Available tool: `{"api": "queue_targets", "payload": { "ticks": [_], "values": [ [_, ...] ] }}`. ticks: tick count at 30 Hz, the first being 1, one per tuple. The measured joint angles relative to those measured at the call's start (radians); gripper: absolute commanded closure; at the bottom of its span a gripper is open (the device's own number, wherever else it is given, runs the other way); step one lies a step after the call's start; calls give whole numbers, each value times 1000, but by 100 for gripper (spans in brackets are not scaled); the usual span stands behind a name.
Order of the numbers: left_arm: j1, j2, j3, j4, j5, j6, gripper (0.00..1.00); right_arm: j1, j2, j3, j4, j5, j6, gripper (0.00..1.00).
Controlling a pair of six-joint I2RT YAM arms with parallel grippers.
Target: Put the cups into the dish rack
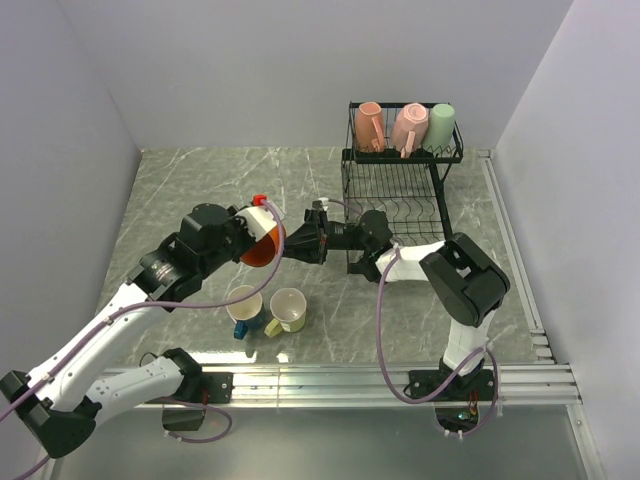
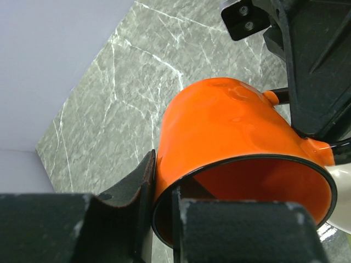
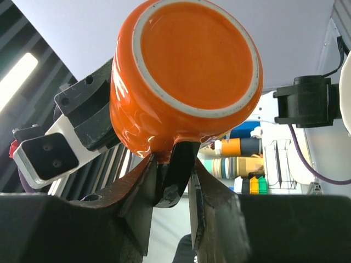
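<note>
An orange mug hangs in mid-air between both arms, over the table's middle. My left gripper is shut on its rim, one finger outside the wall and one inside; the mug lies on its side. My right gripper is closed around the mug's dark handle under its base. In the top view the right gripper meets the mug from the right. The black wire dish rack stands at the back right. Its upper basket holds two pink mugs and a pale green one.
A blue mug and a pale yellow mug stand upright side by side on the grey marble table, near the front edge below the held mug. Grey walls close the left, back and right sides.
</note>
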Motion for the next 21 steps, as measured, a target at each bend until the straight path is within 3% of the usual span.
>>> {"api": "queue_targets", "payload": {
  "ticks": [3,4,7,11,13,18,21],
  "values": [
    [0,15,7,-5,-14,-4,90,0,0,0,-7,9,0,100],
    [0,19,10,-5,-18,-7,73,-1,0,0,-8,11,0,100],
    [0,32,11,22,-28,-63,52,6,-5,0,-14,34,-13,100],
    [-2,41,11,56,-25,-113,48,0,-30,-3,-43,73,-19,100],
    [-4,40,11,72,-18,-132,41,-8,-52,-12,-53,83,-20,100],
    [-19,61,13,125,5,-199,37,-46,-123,-52,-63,104,-28,100],
    [-25,92,18,140,16,-229,27,-82,-156,-84,-61,109,-35,100]
  ]
}}
